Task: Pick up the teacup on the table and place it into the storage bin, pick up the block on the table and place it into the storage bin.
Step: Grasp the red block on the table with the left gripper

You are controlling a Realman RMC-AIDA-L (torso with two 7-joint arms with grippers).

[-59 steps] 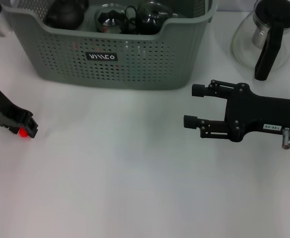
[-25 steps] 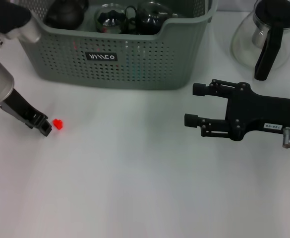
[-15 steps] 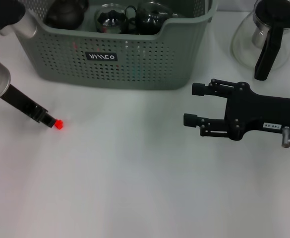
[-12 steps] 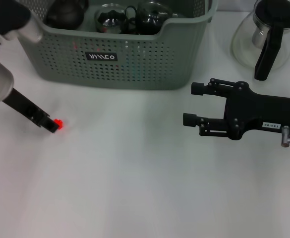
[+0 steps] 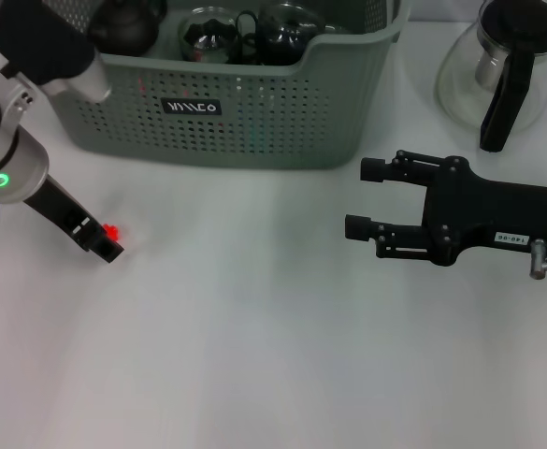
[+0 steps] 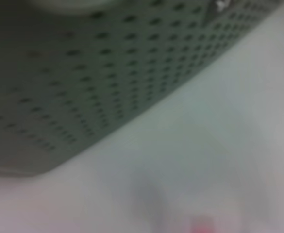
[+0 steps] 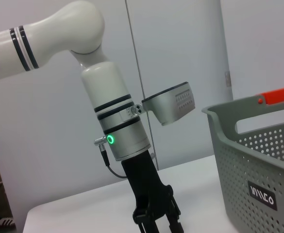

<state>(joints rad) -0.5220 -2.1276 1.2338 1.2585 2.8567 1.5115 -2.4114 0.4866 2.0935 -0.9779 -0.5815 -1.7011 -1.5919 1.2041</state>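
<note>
Presently the left gripper (image 5: 111, 245) is low over the white table (image 5: 254, 355), in front of the storage bin's left end, its tip right beside a small red block (image 5: 112, 230) that lies on the tabletop. Whether its fingers are around the block or merely next to it cannot be told. The left wrist view shows only the bin's perforated wall, the white table and a faint red blur at the edge.

The storage bin (image 5: 254, 131) stands at the far side of the table, with dark teapots and a glass teacup (image 5: 209, 36) already inside.

The right gripper (image 5: 362, 198) hovers over the table to the right, jaws spread apart, grasping nothing. A glass teapot (image 5: 497, 70) with a black handle stands behind it.
</note>
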